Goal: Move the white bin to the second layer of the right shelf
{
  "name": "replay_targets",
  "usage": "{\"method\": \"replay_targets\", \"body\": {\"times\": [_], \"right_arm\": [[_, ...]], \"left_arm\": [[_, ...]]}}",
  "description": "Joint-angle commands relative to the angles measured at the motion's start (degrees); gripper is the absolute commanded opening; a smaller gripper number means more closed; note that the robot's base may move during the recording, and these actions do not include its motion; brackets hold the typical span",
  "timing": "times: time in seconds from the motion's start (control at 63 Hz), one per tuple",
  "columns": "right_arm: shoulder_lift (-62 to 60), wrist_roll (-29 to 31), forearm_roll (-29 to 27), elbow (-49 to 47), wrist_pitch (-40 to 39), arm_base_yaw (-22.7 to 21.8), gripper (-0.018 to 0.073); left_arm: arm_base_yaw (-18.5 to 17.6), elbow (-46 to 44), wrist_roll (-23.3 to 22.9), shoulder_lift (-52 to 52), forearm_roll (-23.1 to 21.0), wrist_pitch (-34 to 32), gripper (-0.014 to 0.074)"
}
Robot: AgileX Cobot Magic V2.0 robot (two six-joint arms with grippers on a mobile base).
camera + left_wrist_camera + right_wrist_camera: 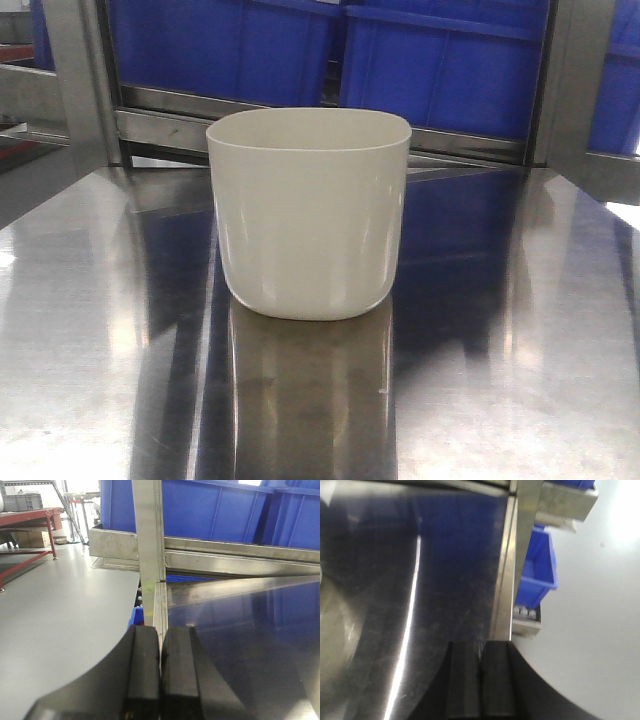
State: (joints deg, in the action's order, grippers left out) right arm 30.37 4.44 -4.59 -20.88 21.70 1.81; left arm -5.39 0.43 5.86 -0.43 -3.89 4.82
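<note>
Nearest to us, the left gripper (160, 680) has its black fingers pressed together on nothing, low at the left edge of the mirror-shiny flat steel desk (240, 630). The right gripper (480, 680) is likewise closed and empty at the desk's right edge. Neither touches the task's object.

Further in, the smooth cream-white plastic bin with a rounded-rectangular rim (308, 215) stands upright and alone in the middle of the desk, its walls tapering to a rounded base. Behind it runs a grey steel rail (170, 125), and beyond that stand the big blue ribbed plastic crates (440, 60).

We judge the step in hand to be the approach and grasp, with none of the move done yet. The white bin has no handles and its walls are slick and sloping. We would therefore spread both grippers first and bring them in from either side. We would take hold at the rim, since the bin could slide out of a squeeze on the walls. The lift should be level and clear of the rail. The right shelf second layer shows plainly in no view, so we cannot judge the placing path from here.
</note>
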Motion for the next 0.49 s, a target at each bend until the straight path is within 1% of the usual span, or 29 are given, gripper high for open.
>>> {"method": "replay_targets", "body": {"times": [0.0,0.111,0.222,0.333,0.476], "right_arm": [[4.80,-1.03,-1.44,-5.41,-0.77,-0.05,0.0048],[10.14,-1.15,-3.48,-10.05,3.33,-0.05,0.0048],[14.65,-1.59,-4.14,-14.48,7.83,0.00,0.0048],[18.15,-5.32,-4.17,-18.93,12.25,1.60,0.0048],[23.03,-13.04,-4.17,-23.99,16.66,6.14,0.0048]], "left_arm": [[-0.48,2.11,-0.15,-0.75,-0.35,-4.82,0.0085],[-0.48,2.11,-0.15,-0.75,-0.35,-4.82,0.0085],[-0.48,2.11,-0.15,-0.75,-0.35,-4.82,0.0085],[-0.48,2.11,-0.15,-0.75,-0.35,-4.82,0.0085],[-0.48,2.11,-0.15,-0.75,-0.35,-4.82,0.0085]]}}
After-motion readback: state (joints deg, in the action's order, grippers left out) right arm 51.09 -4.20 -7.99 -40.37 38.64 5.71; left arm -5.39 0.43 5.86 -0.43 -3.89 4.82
